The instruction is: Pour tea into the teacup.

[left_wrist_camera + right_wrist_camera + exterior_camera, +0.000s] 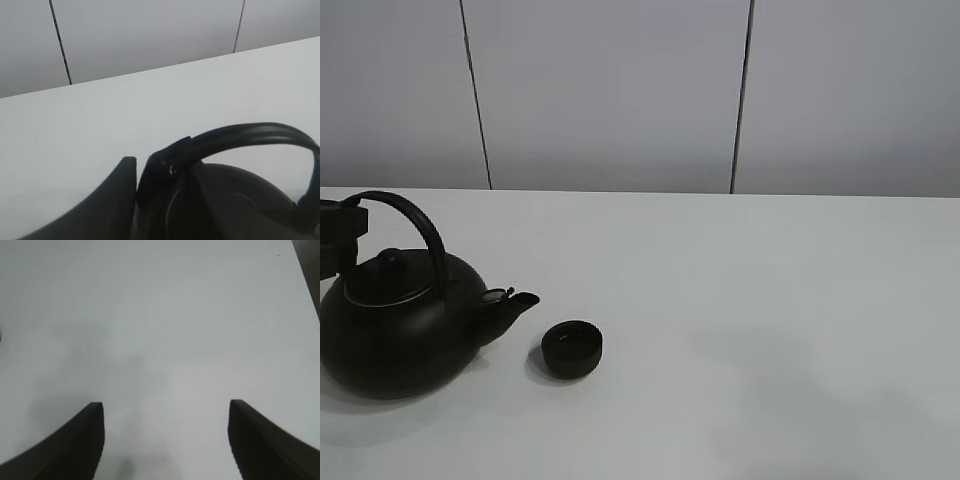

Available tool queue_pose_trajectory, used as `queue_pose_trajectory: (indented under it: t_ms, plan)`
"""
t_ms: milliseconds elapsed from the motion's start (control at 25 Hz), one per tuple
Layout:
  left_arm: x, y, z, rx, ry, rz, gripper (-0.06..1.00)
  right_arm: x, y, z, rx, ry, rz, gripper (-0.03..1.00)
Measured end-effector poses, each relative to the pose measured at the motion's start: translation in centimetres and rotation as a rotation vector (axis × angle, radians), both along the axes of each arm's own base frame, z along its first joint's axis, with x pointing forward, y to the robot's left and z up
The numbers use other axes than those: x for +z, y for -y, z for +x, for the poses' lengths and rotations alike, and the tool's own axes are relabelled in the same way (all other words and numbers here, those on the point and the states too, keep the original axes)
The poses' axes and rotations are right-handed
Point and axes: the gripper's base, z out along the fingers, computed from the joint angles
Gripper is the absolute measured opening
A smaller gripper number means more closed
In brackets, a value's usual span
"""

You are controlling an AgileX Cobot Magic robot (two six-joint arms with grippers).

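The big round black teapot (405,320) stands on the white table (740,300) at the left, its spout (512,303) pointing right toward the teacup (572,348). The teacup is small, low and matte black, and stands just right of the spout and apart from it. My left gripper (340,232) is at the left end of the teapot's arched handle (418,225). In the left wrist view my left gripper (142,172) is shut on the handle (250,135) above the pot's body. My right gripper (166,412) is open and empty over bare table; it does not show in the exterior view.
A grey panelled wall (620,90) stands behind the table's far edge. A faint shadow (770,370) lies on the table to the right of the teacup. The table's edge shows as a dark strip (310,270) in the right wrist view.
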Motion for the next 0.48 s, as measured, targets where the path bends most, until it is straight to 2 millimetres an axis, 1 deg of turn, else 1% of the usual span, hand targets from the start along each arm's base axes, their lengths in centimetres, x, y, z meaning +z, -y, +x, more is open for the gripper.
queue_pose_trajectory:
  t_ms: [360, 480]
  plan:
    - [-0.4, -0.1, -1.3, 0.017, -0.019, -0.019, 0.24, 0.0, 0.0, 0.0, 0.0, 0.0, 0.0, 0.48]
    - [-0.8, -0.5, -2.1, 0.052, -0.053, -0.024, 0.24, 0.0, 0.0, 0.0, 0.0, 0.0, 0.0, 0.48]
